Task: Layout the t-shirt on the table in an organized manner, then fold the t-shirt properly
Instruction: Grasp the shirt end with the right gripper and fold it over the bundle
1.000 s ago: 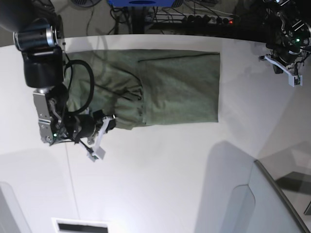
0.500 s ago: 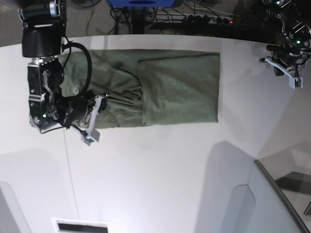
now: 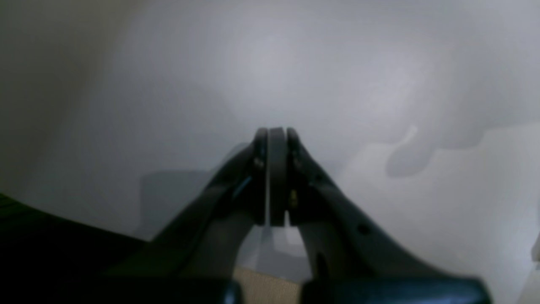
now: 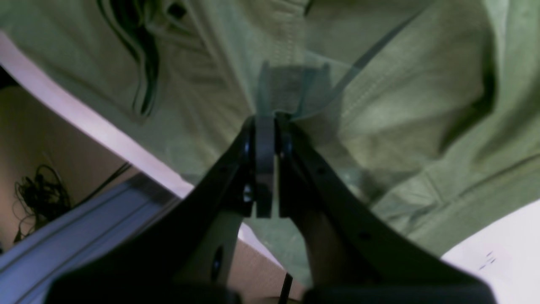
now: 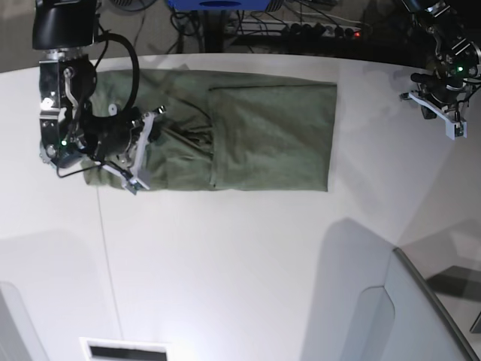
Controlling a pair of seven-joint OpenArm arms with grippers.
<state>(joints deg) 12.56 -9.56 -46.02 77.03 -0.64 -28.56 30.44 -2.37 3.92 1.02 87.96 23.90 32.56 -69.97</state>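
Note:
The olive-green t-shirt lies flat along the far part of the white table, one layer folded over on its right half. My right gripper is over the shirt's crumpled left end. In the right wrist view its jaws are pressed shut on the t-shirt, with cloth pinched at their tips. My left gripper hovers at the table's far right, well clear of the shirt. In the left wrist view it is shut over the bare table.
A grey translucent panel stands at the near right corner. Cables and a power strip lie beyond the far edge. A thin dark seam runs down the table's left side. A white slotted plate sits at the near edge.
My right arm has swung from the bare table in front of the shirt's left corner up onto the shirt's left end. The cloth has shifted slightly leftward. The left arm has barely moved.

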